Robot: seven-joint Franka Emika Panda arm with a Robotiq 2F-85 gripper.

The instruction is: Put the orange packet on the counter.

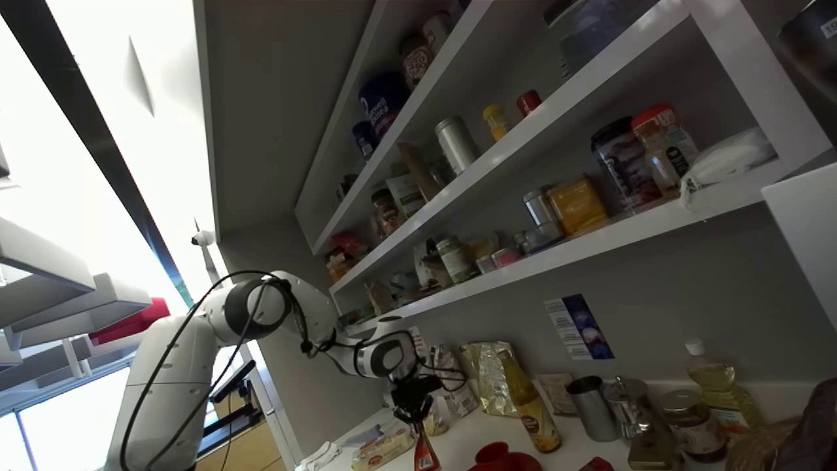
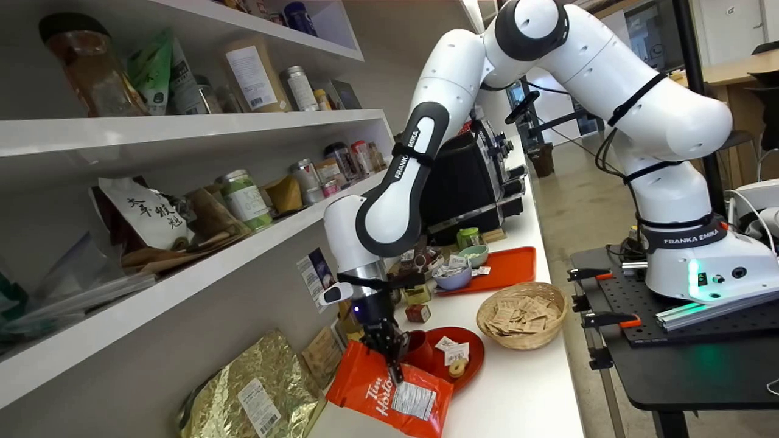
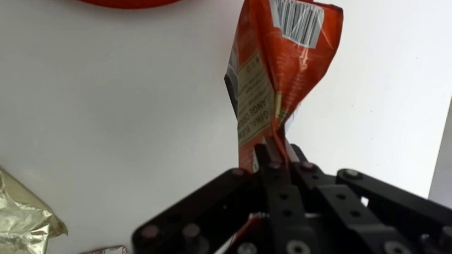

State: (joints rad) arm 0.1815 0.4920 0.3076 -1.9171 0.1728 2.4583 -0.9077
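Pinching orange packet [image 2: 387, 396], gripper [image 3: 280, 154] above pale counter [image 2: 520, 389]

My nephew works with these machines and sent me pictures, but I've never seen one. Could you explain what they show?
The white machine is a robot arm; the black part at its end, the tool, grasps things. Two pictures were taken from different places outside the robot; the third looks down from its wrist, past the tool. The tool pinches an orange Tim Hortons packet. Whether that touches the white counter, I can't tell. On the counter are a red plate, a wicker basket of small brown packets, an orange tray and a gold foil bag.
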